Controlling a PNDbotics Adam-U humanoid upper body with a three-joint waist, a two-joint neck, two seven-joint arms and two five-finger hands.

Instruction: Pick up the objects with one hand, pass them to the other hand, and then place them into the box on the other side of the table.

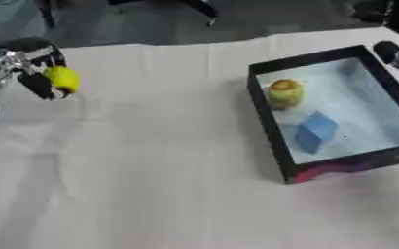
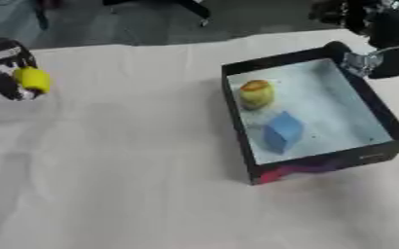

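Left eye view shows my left hand [image 1: 34, 68] up at the far left edge of the surface [image 1: 152, 160], with its dark fingers [image 1: 39, 86] curled round a small yellow object [image 1: 63, 79]. That object sits between my fingers and thumb, lifted clear of the white cloth that covers the surface, and it is rounded and bright; I cannot make out more of its shape. Well apart from it, on the right side, lies the box [image 1: 267, 121], black-walled with a pale bottom and a patch of pink on its near corner. Inside it, toward the left wall, stands a yellow-green rounded thing with an orange top [image 1: 284, 92], and just beside that, nearer to me, lies a blue block [image 1: 315, 131], tilted on the box floor. My right hand [image 2: 369, 36] shows best in the right eye view, dark with a silver part, hanging at the far right corner of the box and above its rim; whether its fingers are straight or curled I cannot tell. Between the two hands the cloth lies creased.
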